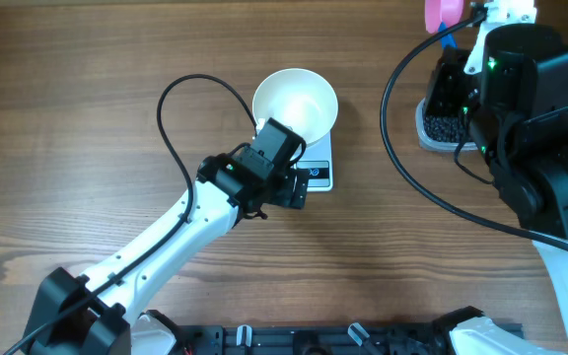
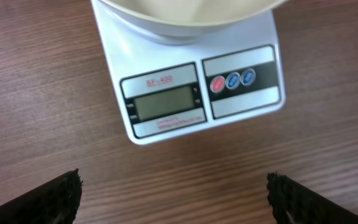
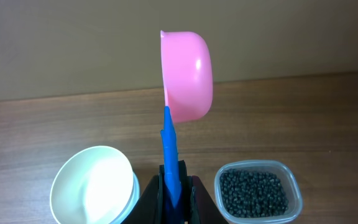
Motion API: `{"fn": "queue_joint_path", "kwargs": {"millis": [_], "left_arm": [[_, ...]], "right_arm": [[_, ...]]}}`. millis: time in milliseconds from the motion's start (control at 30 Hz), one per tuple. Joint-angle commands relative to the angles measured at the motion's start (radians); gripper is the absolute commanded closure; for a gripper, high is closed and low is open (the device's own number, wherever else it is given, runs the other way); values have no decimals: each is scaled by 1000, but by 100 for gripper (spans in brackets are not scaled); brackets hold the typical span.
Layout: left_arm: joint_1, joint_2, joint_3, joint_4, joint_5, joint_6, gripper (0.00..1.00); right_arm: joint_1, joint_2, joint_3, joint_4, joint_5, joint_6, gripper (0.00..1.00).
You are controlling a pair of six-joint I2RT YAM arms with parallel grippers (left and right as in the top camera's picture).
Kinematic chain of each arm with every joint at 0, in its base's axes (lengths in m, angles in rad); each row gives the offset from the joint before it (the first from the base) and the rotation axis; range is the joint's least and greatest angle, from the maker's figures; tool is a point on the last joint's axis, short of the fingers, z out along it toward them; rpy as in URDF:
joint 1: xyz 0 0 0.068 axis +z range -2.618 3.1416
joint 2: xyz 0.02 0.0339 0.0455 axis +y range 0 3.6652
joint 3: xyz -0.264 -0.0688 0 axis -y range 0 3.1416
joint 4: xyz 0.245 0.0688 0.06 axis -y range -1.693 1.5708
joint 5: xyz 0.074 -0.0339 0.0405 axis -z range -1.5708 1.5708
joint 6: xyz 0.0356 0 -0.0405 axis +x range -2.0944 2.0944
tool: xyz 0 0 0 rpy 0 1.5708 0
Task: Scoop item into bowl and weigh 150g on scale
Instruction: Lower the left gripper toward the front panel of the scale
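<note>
- The round, smooth white bowl (image 1: 295, 99) sits on the small white rectangular digital scale (image 2: 197, 93), near the middle of the wooden table (image 1: 87, 118) and a little toward its far edge; so 1 step, setting the bowl on the scale, looks done.
- The bowl is empty; not 1 pellet shows in it; the scale's grey display (image 2: 165, 104) shows no digits that I can read, so I cannot tell whether it is switched on.
- The small black bead-like pellets (image 3: 253, 191) all lie in the clear rectangular plastic tub (image 3: 297, 186), toward the table's far right corner and well apart from the bowl.
- The right gripper (image 3: 173, 196) is clenched on the blue handle (image 3: 168, 143) of the pink plastic scoop (image 3: 188, 71) and holds it raised on edge near the tub; its hollow faces away from the wrist view, so I cannot see inside; tipped like that, I doubt it carries anything.
- The left gripper (image 2: 173, 205) hangs just off the near edge of the scale; its jaws are released wide and grasp nothing.
- As I judge it, nearly all the work is left: dip the scoop into the tub; carry loads to the bowl; add until the scale reads 150 g.
</note>
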Motion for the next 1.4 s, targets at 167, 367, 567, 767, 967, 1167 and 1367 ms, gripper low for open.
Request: {"fn": "queue_joint_path", "kwargs": {"millis": [167, 367, 567, 767, 967, 1167, 1367], "left_arm": [[41, -14, -53, 14, -18, -17, 0], [42, -14, -55, -13, 1, -9, 0], [42, -7, -93, 75, 1, -10, 0], [42, 5, -93, 132, 1, -10, 0], [41, 1, -93, 153, 24, -16, 0], [41, -31, -93, 167, 24, -16, 0], [41, -151, -93, 156, 24, -1, 0]], "right_arm": [[-5, 0, 0, 8, -1, 2, 96], [-5, 0, 0, 8, -1, 2, 96], [-5, 0, 0, 8, -1, 2, 96], [-5, 0, 0, 8, -1, 2, 96], [-5, 0, 0, 17, -1, 2, 96], [-5, 0, 0, 19, -1, 2, 96], [-5, 13, 0, 29, -1, 2, 96]]}}
